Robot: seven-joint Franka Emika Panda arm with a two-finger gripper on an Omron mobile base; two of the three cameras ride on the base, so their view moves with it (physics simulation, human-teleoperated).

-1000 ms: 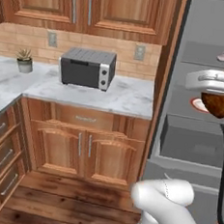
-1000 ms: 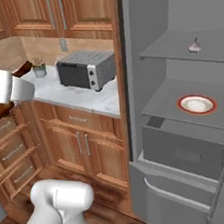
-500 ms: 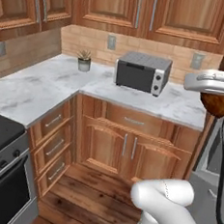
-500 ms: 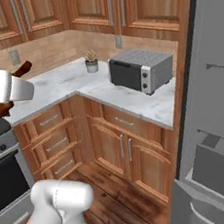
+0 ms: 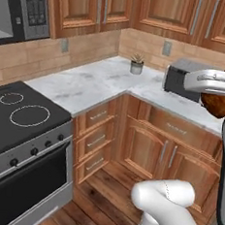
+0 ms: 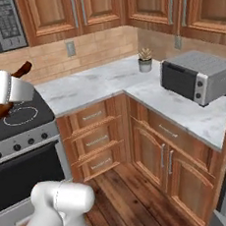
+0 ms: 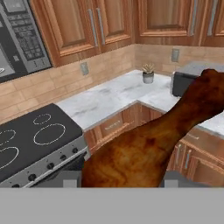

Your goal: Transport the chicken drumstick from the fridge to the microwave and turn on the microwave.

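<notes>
one drumstick carried past the stove

one silver-grey microwave with a dark glass door and keypad [image 7: 19, 37] hangs upper left, its button labels too small to read. below lies the black glass stovetop [image 7: 33, 140]. the glossy dark-brown chicken drumstick [image 7: 153, 146] sits gripped in the white gripper [image 5: 214, 92], above the marble counter [image 5: 95, 83].

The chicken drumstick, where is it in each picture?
Left base view: chicken drumstick at right edge, in the end effector.
Right base view: drumstick at left edge, above the stove.
Hand view: drumstick bottom middle, close up.
Shared landmark: small potted plant.
</notes>
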